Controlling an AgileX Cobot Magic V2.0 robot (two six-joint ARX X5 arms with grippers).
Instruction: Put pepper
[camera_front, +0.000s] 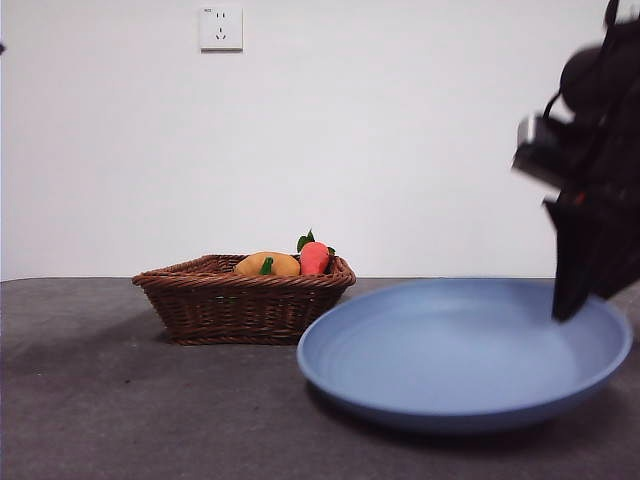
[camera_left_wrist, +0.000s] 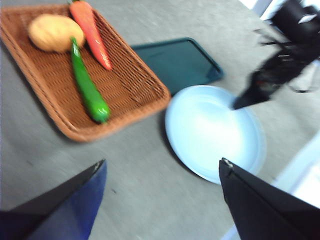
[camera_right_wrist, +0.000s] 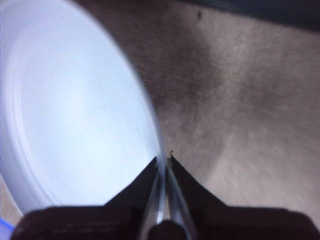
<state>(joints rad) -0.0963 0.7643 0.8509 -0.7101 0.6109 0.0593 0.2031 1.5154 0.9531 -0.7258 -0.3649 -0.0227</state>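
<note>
Pepper (camera_left_wrist: 89, 87): in wicker basket (camera_left_wrist: 135, 97), unlabelled. Right end effector (camera_right_wrist: 164, 161): pinching blue plate (camera_right_wrist: 75, 115) rim. Left end effector (camera_left_wrist: 162, 177): spread, above tabletop (camera_left_wrist: 145, 185).

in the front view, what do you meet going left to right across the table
brown woven wicker basket → rounded orange-yellow fruit → red-orange carrot-like piece → wide pale blue plate → right gripper, shut on the plate's rim

Plain white wall (camera_front: 400, 140), white wall socket (camera_front: 221, 27), dark grey table (camera_front: 120, 410)
</note>
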